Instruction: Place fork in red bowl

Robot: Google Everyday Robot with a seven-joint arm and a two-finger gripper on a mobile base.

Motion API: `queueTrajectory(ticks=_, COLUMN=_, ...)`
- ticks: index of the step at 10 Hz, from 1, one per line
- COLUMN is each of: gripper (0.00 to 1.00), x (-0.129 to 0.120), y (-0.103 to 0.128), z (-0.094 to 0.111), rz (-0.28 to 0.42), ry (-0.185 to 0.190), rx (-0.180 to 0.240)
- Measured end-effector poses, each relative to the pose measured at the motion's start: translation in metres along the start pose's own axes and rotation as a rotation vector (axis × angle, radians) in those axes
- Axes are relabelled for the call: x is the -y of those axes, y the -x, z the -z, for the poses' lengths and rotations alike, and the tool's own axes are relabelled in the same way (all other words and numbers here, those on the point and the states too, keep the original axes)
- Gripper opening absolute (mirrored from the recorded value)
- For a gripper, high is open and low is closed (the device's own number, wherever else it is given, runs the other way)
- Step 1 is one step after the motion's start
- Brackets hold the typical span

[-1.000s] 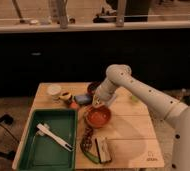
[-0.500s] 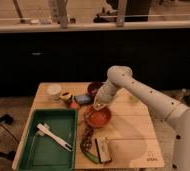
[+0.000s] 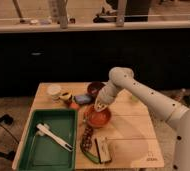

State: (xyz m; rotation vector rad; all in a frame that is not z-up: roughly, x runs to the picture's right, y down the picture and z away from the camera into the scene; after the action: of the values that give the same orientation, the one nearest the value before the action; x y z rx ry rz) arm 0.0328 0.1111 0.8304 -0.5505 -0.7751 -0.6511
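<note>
The red bowl (image 3: pixel 98 119), round and orange-red, sits near the middle of the wooden table (image 3: pixel 133 135). My gripper (image 3: pixel 101 106) hangs just above the bowl's far rim, at the end of the white arm (image 3: pixel 138 92) that reaches in from the right. Something pale shows at the gripper's tip, and I cannot tell what it is. A long white utensil (image 3: pixel 53 136) lies slantwise in the green tray (image 3: pixel 38 152) at the front left. I cannot tell whether it is the fork.
A smaller dark maroon bowl (image 3: pixel 94 88) stands behind the gripper. A white cup (image 3: pixel 54 91), a yellow item (image 3: pixel 65 96), a blue item (image 3: pixel 82 99) and an orange item (image 3: pixel 74 105) sit at the back left. A dark packet (image 3: pixel 86 141) and a box (image 3: pixel 103 150) lie in front of the red bowl.
The gripper has moved a little down and to the right, closer over the red bowl. Nothing else on the table has moved.
</note>
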Motion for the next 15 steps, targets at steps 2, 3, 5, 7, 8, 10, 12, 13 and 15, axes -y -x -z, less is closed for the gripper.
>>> queueTrajectory(ticks=2, gripper=0.00, x=-0.003, y=-0.002, z=0.000, rz=-0.007, ry=0.000, rx=0.002)
queueTrajectory(ticks=3, gripper=0.00, x=-0.004, y=-0.003, z=0.000, rz=-0.012, ry=-0.001, rx=0.002)
queueTrajectory(ticks=5, gripper=0.00, x=-0.005, y=-0.004, z=-0.001, rz=-0.018, ry=-0.002, rx=0.004)
queueTrajectory(ticks=7, gripper=0.02, x=-0.007, y=-0.006, z=-0.001, rz=-0.027, ry=-0.008, rx=0.008)
queueTrajectory(ticks=8, gripper=0.07, x=-0.009, y=-0.007, z=-0.002, rz=-0.048, ry=-0.012, rx=0.014)
queueTrajectory(ticks=10, gripper=0.29, x=-0.012, y=-0.009, z=-0.005, rz=-0.076, ry=-0.027, rx=0.031)
queueTrajectory(ticks=12, gripper=0.47, x=-0.012, y=-0.009, z=-0.006, rz=-0.070, ry=-0.039, rx=0.037)
queueTrajectory(ticks=13, gripper=0.60, x=-0.013, y=-0.009, z=-0.006, rz=-0.070, ry=-0.047, rx=0.040)
queueTrajectory(ticks=15, gripper=0.76, x=-0.012, y=-0.009, z=-0.006, rz=-0.070, ry=-0.051, rx=0.043)
